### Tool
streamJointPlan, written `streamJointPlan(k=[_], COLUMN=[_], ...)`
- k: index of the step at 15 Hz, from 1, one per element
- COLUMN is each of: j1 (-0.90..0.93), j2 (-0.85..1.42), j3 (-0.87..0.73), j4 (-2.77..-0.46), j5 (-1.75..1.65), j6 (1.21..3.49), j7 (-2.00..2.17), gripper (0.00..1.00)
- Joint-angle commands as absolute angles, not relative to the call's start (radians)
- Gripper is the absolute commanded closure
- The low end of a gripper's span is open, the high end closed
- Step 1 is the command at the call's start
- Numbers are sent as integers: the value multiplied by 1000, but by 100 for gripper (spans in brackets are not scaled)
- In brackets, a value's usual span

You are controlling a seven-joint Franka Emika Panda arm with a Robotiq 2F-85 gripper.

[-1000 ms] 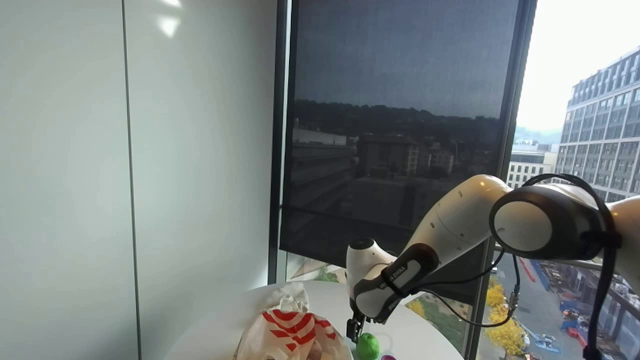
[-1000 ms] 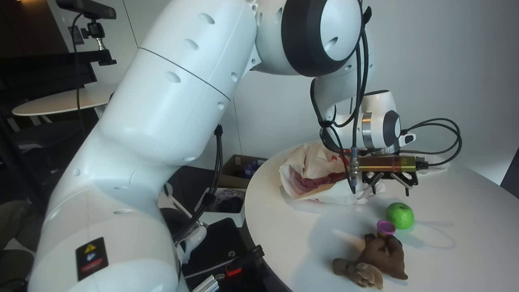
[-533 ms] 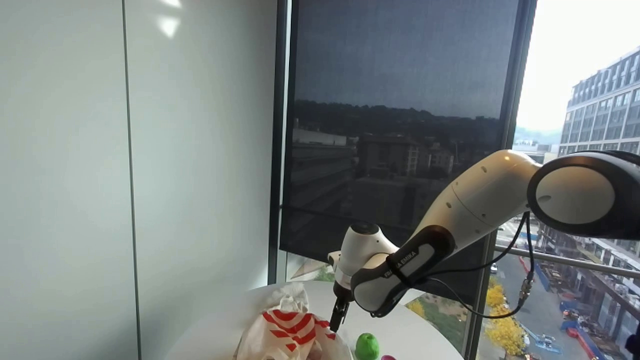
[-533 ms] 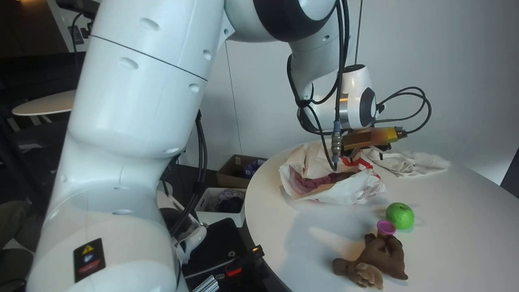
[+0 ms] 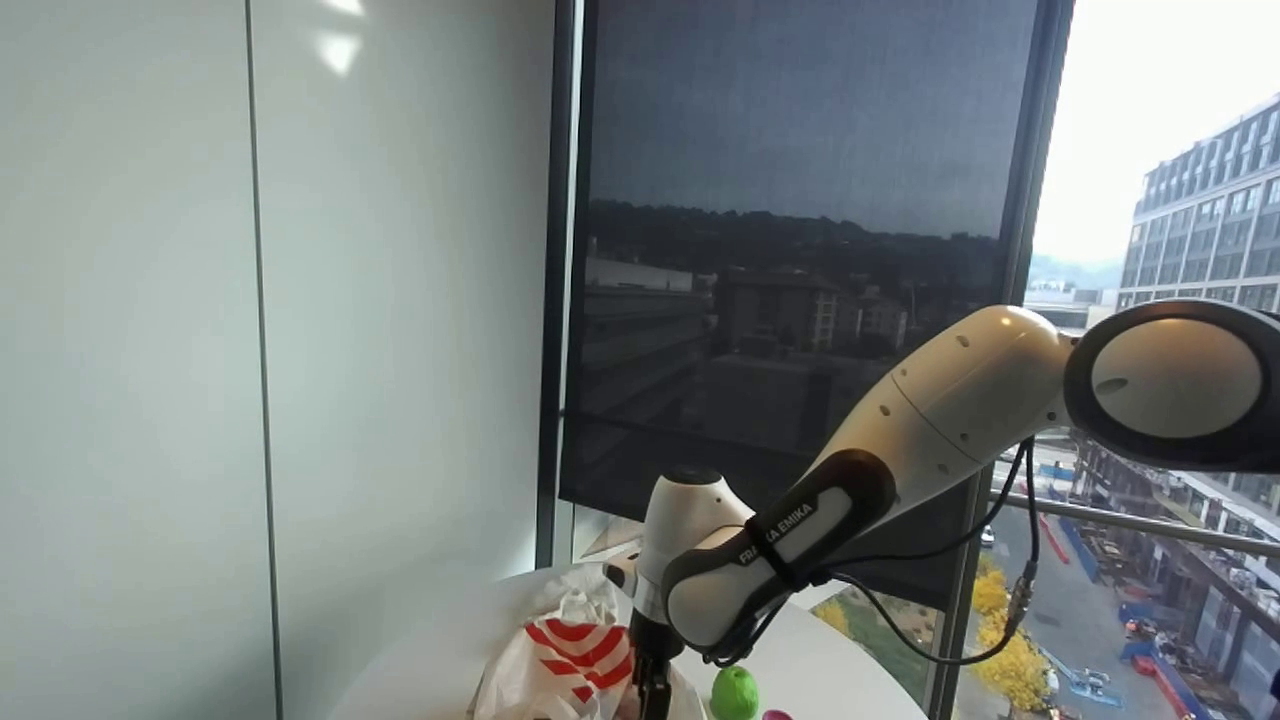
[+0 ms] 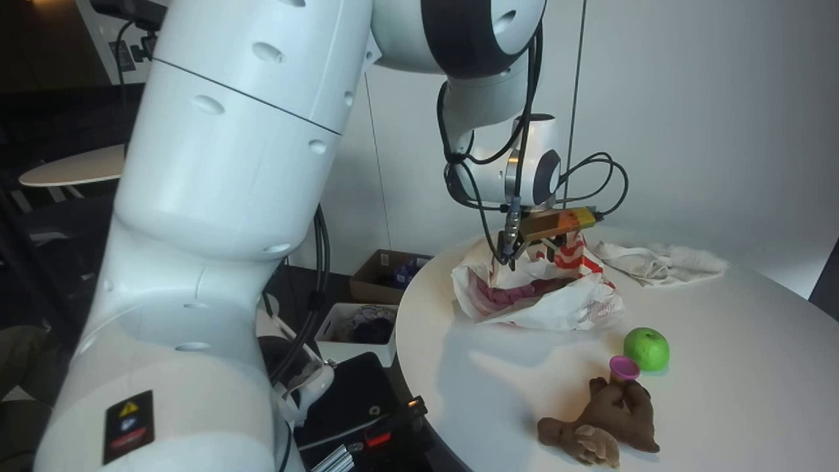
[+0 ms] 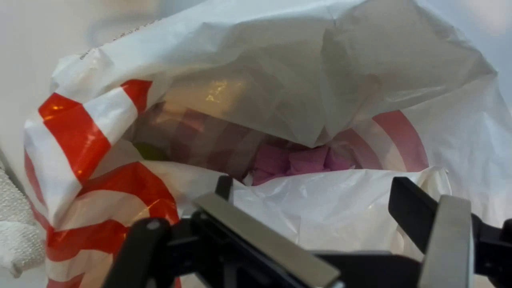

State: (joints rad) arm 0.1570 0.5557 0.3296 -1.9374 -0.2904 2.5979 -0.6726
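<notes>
My gripper (image 7: 313, 186) spread, jaws well apart, hangs over white bag (image 7: 400, 60) with red print, right at its open mouth. Can't tell from here if it touches plastic. Through opening I see pink lump (image 7: 308, 160); yellow-green patch (image 7: 150, 152) left of it in wrist view, mostly hidden. Bag sits on round white table (image 6: 741, 393), shows in both exterior views. White cloth (image 6: 662, 263) just beside bag. Elsewhere on table: green apple (image 6: 646, 349), purple cup (image 6: 623, 368) next to it, brown toy (image 6: 616, 413) touching cup or just beside, can't tell.
</notes>
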Motion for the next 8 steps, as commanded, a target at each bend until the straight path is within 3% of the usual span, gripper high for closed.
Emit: streamJointPlan(k=[1, 8], j1=[120, 147], j2=[638, 751], j3=[355, 353], j4=[-1874, -1802], j5=[-246, -246], j6=[2497, 2426], j7=[-854, -1054], gripper=[0, 0])
